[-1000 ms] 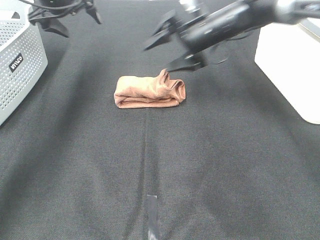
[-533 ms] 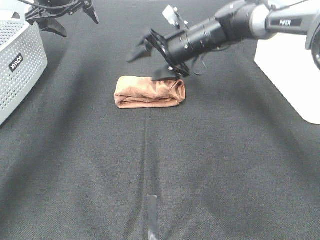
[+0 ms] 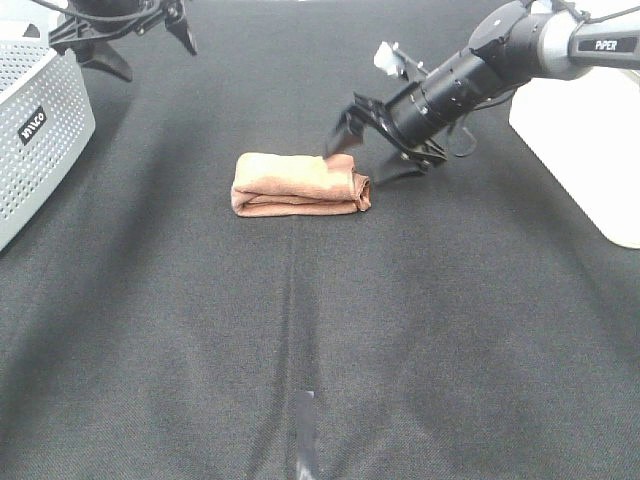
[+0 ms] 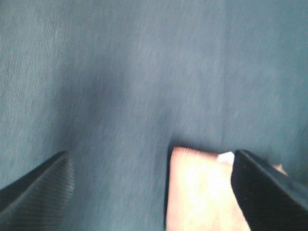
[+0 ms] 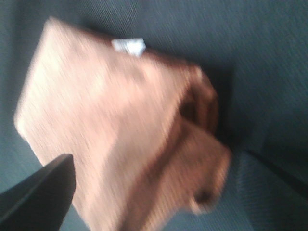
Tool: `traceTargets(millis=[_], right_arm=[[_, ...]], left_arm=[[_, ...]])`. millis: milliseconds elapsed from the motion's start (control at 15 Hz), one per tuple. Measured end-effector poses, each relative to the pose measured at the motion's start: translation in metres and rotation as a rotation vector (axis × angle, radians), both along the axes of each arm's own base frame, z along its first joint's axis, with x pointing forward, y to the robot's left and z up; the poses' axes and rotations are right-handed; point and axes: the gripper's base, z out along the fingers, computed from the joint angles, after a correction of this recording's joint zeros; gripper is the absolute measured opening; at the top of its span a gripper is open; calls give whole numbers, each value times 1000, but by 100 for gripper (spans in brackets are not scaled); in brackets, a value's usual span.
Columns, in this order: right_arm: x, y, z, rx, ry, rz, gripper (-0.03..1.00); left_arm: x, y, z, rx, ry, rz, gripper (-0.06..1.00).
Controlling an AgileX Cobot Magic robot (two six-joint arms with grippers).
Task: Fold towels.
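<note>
Your right gripper (image 3: 368,148) has its two black fingers (image 3: 343,130) spread wide, holding nothing. It sits low over the table, just beside the right end of the reddish-brown folded terry towel (image 3: 298,184). One fingertip is at the towel's far right corner; whether it touches the cloth can't be told from the overhead view. The other finger is just off the towel's right end, above the cloth-covered table. The right arm (image 3: 500,55) reaches in from the upper right, black w/ a silver link.

In the right wrist view, blurred, the towel (image 5: 110,120) fills most of the frame. One dark fingertip (image 5: 38,192) shows at the edge, near the towel's side. A small white tag (image 5: 129,46) sits at the towel's far edge. The end nearest the gripper is bunched, w/ open folds showing.

Your left gripper (image 3: 125,45) is far away, at the back left, well apart from the towel. Its fingers (image 4: 36,185) stand wide apart, empty. In the left wrist view the towel (image 4: 197,192) shows between them, nearer one finger, w/ the white tag (image 4: 226,157) at its edge.

The towel lies folded into a flat oblong, long side running left-right, in the middle of the black fabric table cover (image 3: 300,330). A white perforated plastic basket (image 3: 35,130) stands at the left edge. A white box-like object (image 3: 585,130) stands at the right edge. A short grey tape strip (image 3: 305,430) lies on the cloth near the front, well apart from the towel.
</note>
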Motion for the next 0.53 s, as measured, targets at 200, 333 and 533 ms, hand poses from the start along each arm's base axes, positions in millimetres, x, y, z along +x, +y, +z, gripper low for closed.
traceTargets(millis=[200, 333, 533], right_arm=[[-11, -7, 45, -71, -33, 63, 84], [-21, -10, 76, -99, -23, 76, 84], [-36, -20, 102, -190, 22, 83, 84]], left_arm=[[-13, 2, 20, 58, 14, -91, 83], [-24, 3, 51, 92, -54, -156, 83], [-41, 5, 94, 114, -152, -192, 83]])
